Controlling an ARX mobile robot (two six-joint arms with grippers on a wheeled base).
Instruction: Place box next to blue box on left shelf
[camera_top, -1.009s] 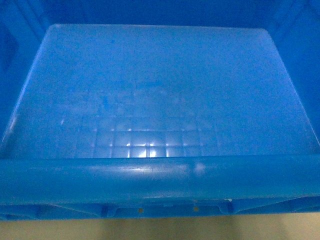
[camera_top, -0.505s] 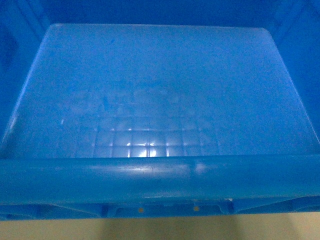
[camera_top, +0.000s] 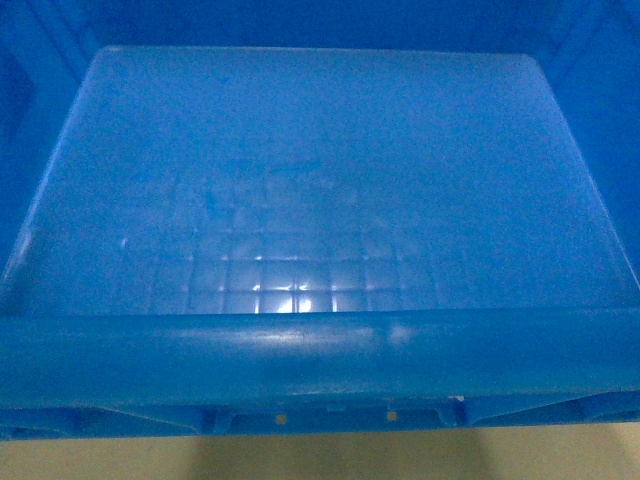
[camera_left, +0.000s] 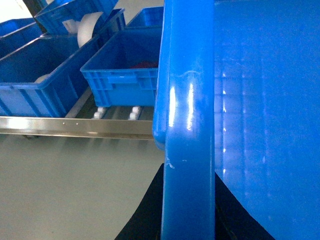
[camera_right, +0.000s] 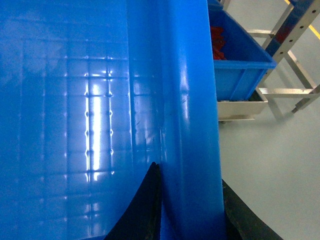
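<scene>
The box (camera_top: 320, 180), a bright-blue crate with a faint grid on its floor, fills the head view; neither gripper shows there. In the left wrist view my left gripper (camera_left: 189, 170) is shut on the box's thick left rim (camera_left: 187, 100), with a black finger (camera_left: 147, 210) on each side. My right gripper (camera_right: 188, 172) is likewise shut on the right rim (camera_right: 192, 100), one black finger (camera_right: 142, 210) inside the box and the other outside. Beyond the left rim lies the left shelf (camera_left: 75, 125) with white rollers (camera_left: 101, 113). A blue box (camera_left: 122, 75) stands on that shelf.
More blue crates (camera_left: 40, 75) sit further left on the shelf, one holding a white roll (camera_left: 90, 27). In the right wrist view another blue crate (camera_right: 240, 55) with red parts rests on a metal frame (camera_right: 285, 90). Pale grey floor (camera_left: 65, 190) lies below.
The box's near rim has crept very slightly upward in the head view. Nothing else differs.
</scene>
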